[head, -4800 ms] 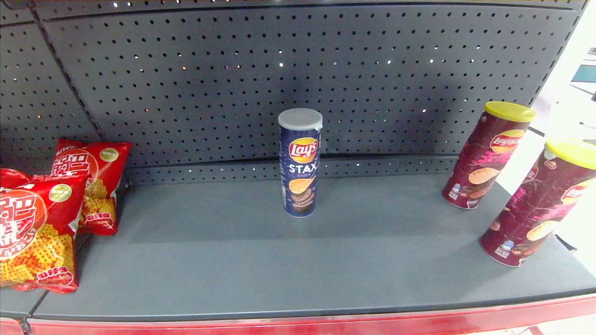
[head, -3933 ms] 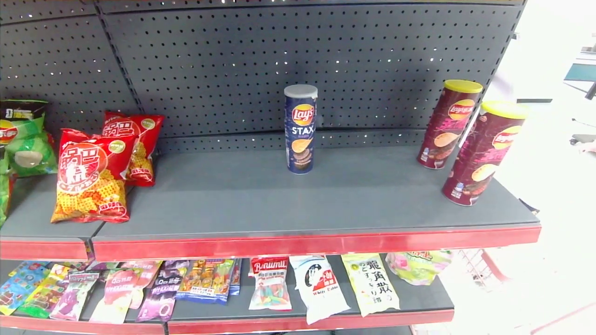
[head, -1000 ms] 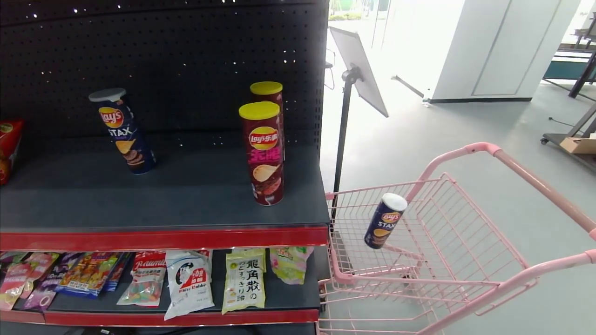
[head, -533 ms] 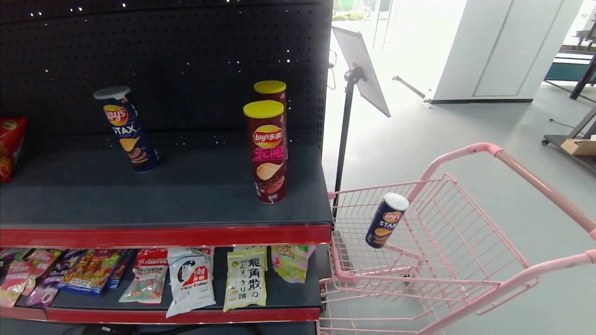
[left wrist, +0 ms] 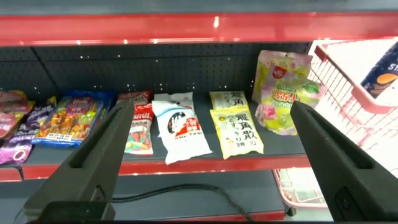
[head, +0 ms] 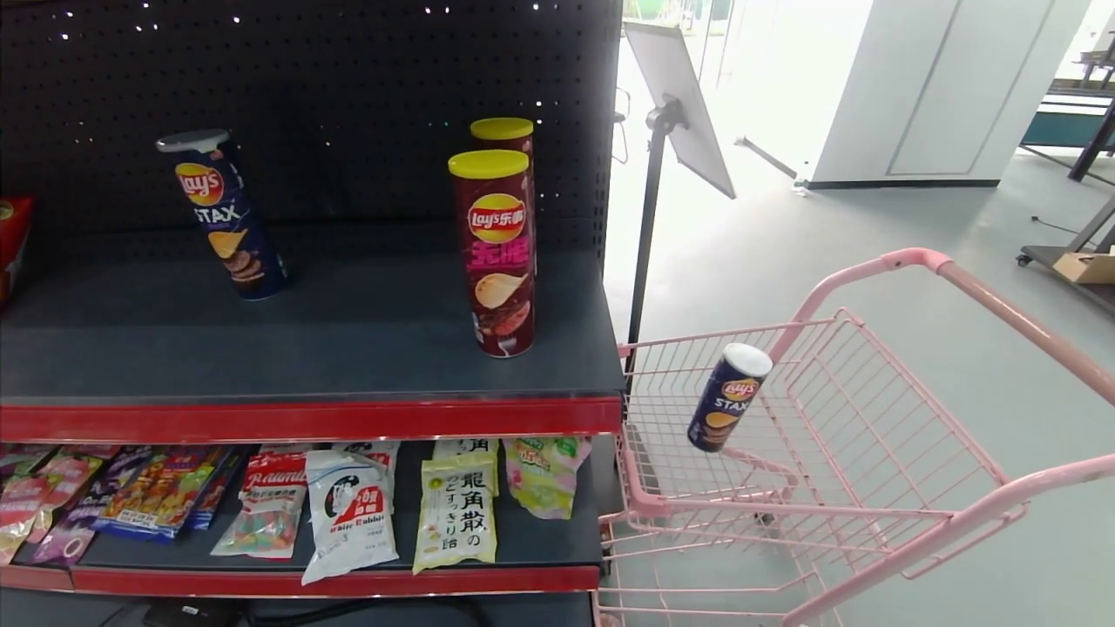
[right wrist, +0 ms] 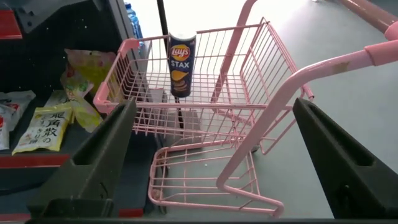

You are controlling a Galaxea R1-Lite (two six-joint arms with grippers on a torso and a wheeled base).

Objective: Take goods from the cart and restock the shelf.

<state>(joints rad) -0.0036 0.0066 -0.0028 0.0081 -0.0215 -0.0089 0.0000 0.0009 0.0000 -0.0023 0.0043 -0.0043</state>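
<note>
**Head view.** Locate the pink cart just beside the right end of the shelving. One blue chip can stands on end inside its basket, near the basket wall on the shelving side. On the upper shelf, a shelved blue can stands toward the back on the left. A front maroon can with a yellow lid stands near the right edge, and a rear maroon can stands directly behind it. The lower shelf carries a row of flat snack packets.

**Left wrist view.** Note that the left gripper has its fingers spread wide apart with nothing between them. It faces the lower shelf and the snack packets. The cart and part of the blue chip can lie off to one side.

**Right wrist view.** Note that the right gripper also has its fingers spread wide apart and holds nothing. It faces the cart, well apart from the blue chip can, which stands upright in the basket.
</note>
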